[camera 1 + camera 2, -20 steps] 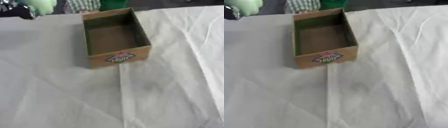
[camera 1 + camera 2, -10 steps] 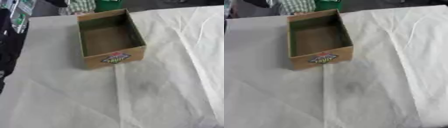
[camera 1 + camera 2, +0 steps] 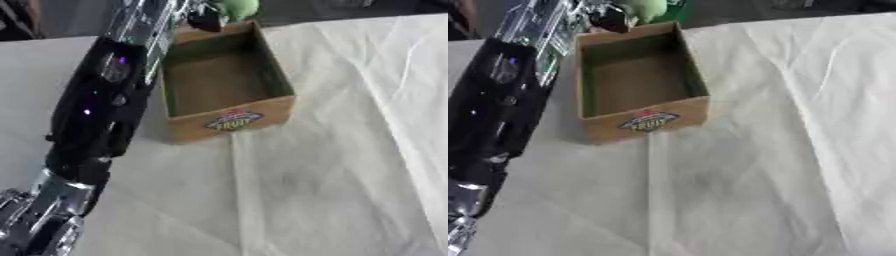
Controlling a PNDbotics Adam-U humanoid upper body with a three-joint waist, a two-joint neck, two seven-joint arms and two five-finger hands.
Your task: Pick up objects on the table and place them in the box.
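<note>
The left arm (image 3: 101, 115) runs up the frame's left side to the left hand (image 3: 614, 17), whose fingers seem curled round a pale green object (image 3: 645, 7) above the far rim of the open cardboard box (image 3: 229, 118) on the white cloth (image 3: 350, 150).

Box (image 3: 229, 116) mid-table (image 3: 332, 190), left arm (image 3: 101, 115) along its left, object (image 3: 642, 7) behind far rim.

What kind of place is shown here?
Probably a robot test or demo bench, not a home. A table under a creased white cloth holds only an open cardboard box, and the robot's left hand holds a green object over the box's far rim.
</note>
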